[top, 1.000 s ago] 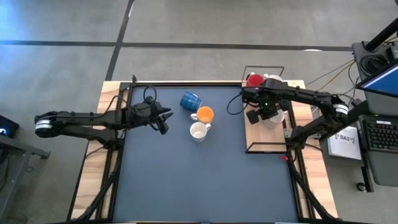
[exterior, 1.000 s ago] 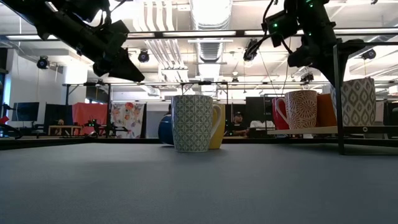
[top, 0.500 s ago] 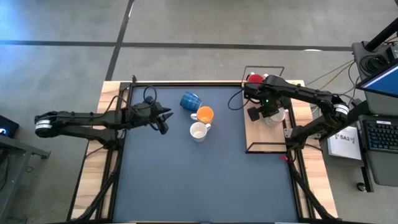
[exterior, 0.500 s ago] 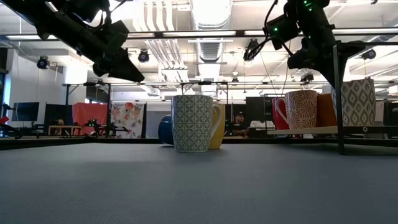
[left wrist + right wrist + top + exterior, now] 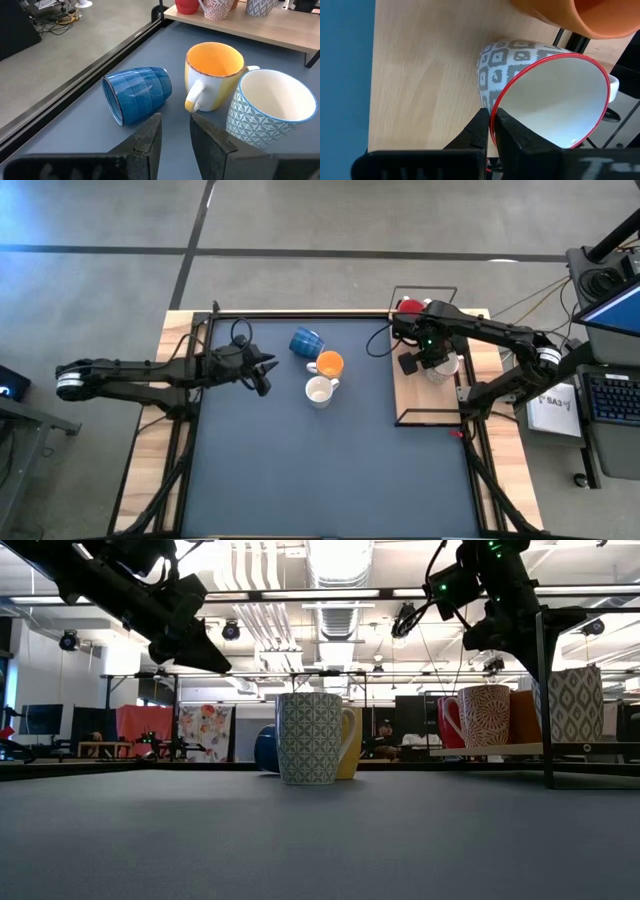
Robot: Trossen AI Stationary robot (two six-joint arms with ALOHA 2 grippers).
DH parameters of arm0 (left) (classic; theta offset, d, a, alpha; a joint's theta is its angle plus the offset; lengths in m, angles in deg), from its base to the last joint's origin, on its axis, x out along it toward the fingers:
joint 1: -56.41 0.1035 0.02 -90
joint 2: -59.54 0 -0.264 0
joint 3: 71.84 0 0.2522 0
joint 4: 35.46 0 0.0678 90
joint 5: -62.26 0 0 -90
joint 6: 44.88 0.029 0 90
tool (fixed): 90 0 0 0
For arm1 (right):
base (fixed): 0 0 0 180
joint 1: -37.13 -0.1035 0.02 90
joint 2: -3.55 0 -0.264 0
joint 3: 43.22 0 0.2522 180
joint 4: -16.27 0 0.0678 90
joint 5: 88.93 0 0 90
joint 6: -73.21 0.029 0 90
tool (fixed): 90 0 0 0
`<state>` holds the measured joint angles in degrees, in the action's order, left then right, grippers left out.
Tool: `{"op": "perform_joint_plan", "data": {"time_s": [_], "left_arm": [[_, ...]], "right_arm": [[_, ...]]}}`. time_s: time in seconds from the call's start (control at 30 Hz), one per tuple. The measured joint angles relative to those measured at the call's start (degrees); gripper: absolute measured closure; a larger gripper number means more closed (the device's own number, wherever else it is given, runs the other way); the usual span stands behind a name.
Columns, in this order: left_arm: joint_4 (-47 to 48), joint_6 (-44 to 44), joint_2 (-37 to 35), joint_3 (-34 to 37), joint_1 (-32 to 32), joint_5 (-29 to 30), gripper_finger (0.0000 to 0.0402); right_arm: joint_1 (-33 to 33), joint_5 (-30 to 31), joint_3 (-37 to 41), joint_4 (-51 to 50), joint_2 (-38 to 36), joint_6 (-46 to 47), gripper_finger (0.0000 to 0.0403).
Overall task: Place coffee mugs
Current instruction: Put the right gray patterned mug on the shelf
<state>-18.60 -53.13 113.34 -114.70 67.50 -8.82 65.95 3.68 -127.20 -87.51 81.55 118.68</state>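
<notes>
Three coffee mugs are on the dark mat: a blue one (image 5: 306, 342) lying on its side, an orange one (image 5: 329, 364) and a white patterned one (image 5: 320, 391), both upright. My left gripper (image 5: 175, 135) hovers open just short of the blue mug (image 5: 137, 95), nothing between its fingers. My right gripper (image 5: 493, 132) points down over the wooden shelf (image 5: 415, 395) at the right, shut on a white mug with grey diamonds and a red rim (image 5: 520, 65). A red mug (image 5: 408, 308) and other mugs (image 5: 485, 715) stand on that shelf. My right gripper pinches the red-rimmed mug's wall at its rim (image 5: 492, 112), one finger inside the cup and one outside. The fingers come from above, pointing down. The mug stays mouth-up. Whether its base rests on the shelf, I cannot tell.
A black wire frame (image 5: 425, 288) surrounds the shelf; its post (image 5: 545, 690) stands beside my right arm. An orange mug (image 5: 570, 15) sits close to the held one. The mat's near half (image 5: 330, 470) holds nothing.
</notes>
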Motion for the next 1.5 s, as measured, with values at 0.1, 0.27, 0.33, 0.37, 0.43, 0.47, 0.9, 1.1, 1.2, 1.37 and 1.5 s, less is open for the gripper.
{"op": "perform_joint_plan", "data": {"time_s": [0.1,0.27,0.33,0.37,0.43,0.47,0.9,1.1,1.2,1.37,1.5], "left_arm": [[0.0,0.0,0.0,0.0,0.0,0.0,0.0318],[0.0,0.0,0.0,0.0,0.0,0.0,0.0318],[0.0,0.0,0.0,0.0,0.0,0.0,0.0318],[0.0,0.0,0.0,0.0,0.0,0.0,0.0318],[0.1,0.0,0.0,0.0,0.0,0.0,0.0318],[0.2,0.0,0.0,0.0,0.0,0.0,0.0318],[1.0,0.0,0.0,0.0,0.0,0.0,0.0318],[1.0,0.0,0.0,0.0,0.0,0.0,0.0318],[1.0,0.0,0.0,0.2,0.0,0.0,0.0318],[1.1,0.0,0.0,0.3,0.0,0.0,0.0318],[1.0,0.0,0.0,0.3,0.0,0.0,0.0318]], "right_arm": [[0.0,0.0,0.0,0.0,0.0,1.3,0.0386],[0.0,-0.1,0.0,0.0,0.0,1.8,0.0386],[0.0,-0.8,0.0,0.0,0.0,1.7,0.0386],[0.0,-1.3,-0.1,0.0,0.0,1.7,0.0386],[0.0,-1.7,-0.5,0.1,0.0,2.0,0.0384],[0.0,-1.9,-0.7,0.2,0.0,2.5,0.0382],[0.2,-1.0,-0.1,0.0,0.0,4.5,0.0361],[0.3,-1.0,0.0,0.0,0.0,4.3,0.0364],[0.3,-1.1,-0.1,-0.1,0.0,4.2,0.0364],[0.3,-1.4,-2.1,-0.1,0.0,4.0,0.0364],[0.3,-1.5,-4.8,0.0,0.0,3.9,0.0364]]}}
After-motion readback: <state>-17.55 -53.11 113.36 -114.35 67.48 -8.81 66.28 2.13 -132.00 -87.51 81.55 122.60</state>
